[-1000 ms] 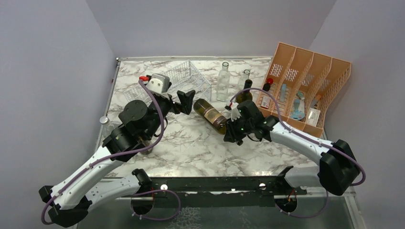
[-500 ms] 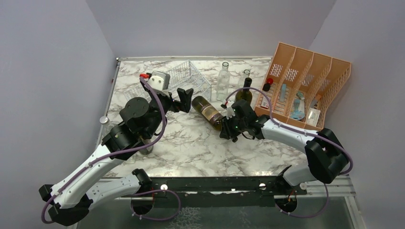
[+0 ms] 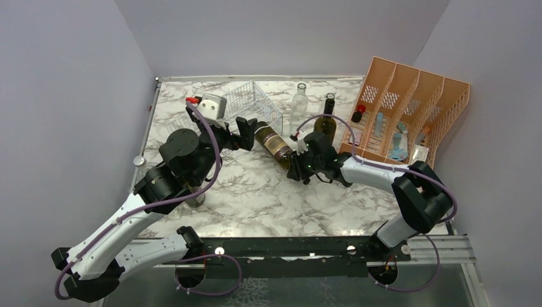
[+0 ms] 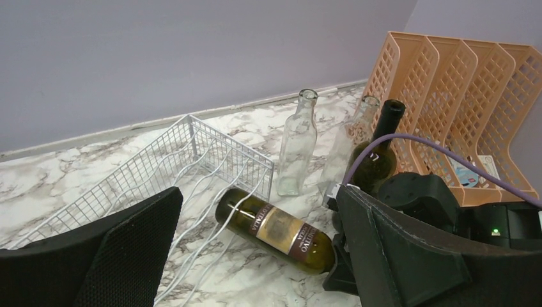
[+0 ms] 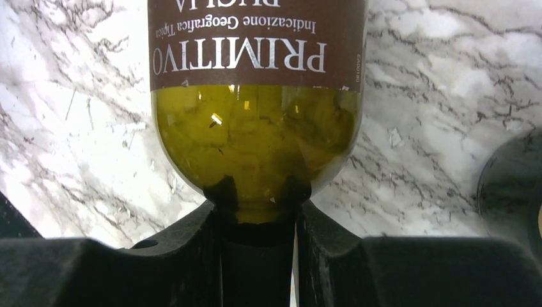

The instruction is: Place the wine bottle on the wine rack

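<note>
On the marble table the wine rack lies at the back left with its open end toward the arms. The orange file organizer stands well apart at the right and plays no part. The wine bottle lies on its side between the 2 grippers, its base at the rack's near wires and its neck pointing toward the right arm. Whether the base already rests on the lowest wavy tier, we cannot tell. 2 clear bottles and 1 dark bottle stand just behind it. The left gripper is spread wide by the base end and holds nothing. The right gripper is clamped narrow on the neck, just under the shoulder. To do this step well, we judge, we push along the bottle's own axis, lined up with 1 trough of the wire. We tip the base up enough to clear the front wire, use the left fingers only to stop rolling, and swing clear of the standing bottles.
</note>
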